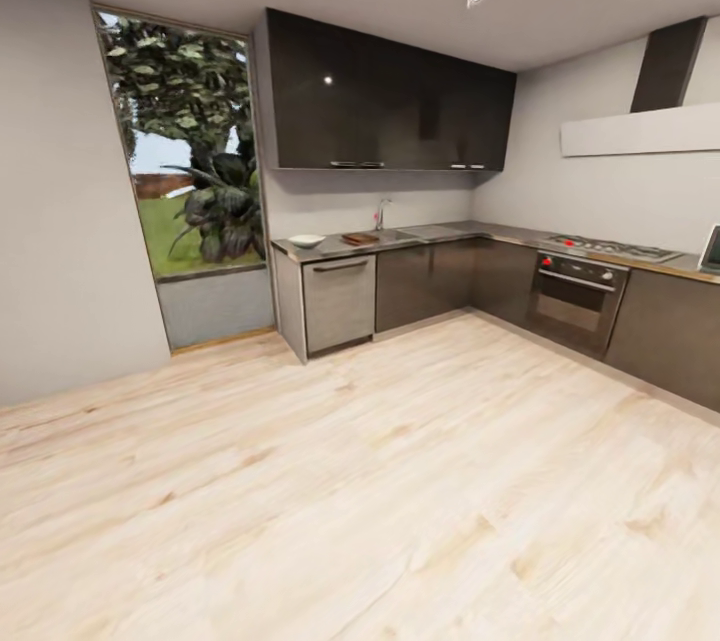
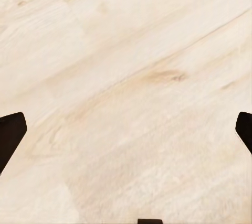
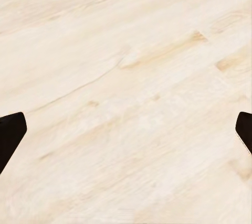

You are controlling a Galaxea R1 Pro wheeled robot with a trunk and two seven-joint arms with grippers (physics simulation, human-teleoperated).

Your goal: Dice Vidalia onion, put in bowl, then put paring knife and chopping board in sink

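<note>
Far off at frame centre: sink (image 1: pixel 398 234) on the grey surface (image 1: pixel 440 232), board (image 1: pixel 359 239) and bowl (image 1: pixel 306 241) just left. Left hand (image 2: pixel 126 129) and right hand (image 3: pixel 126 129) spread wide, empty, above floor (image 1: pixel 360 481). Neither nearer.

Pale matt wood-plank floor (image 1: pixel 400 481), glossy dark upper cabinets (image 1: pixel 390 96), grey glossy countertop (image 1: pixel 450 231).

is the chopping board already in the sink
No, in the head view the chopping board lies on the countertop between the bowl and the tap.
</note>
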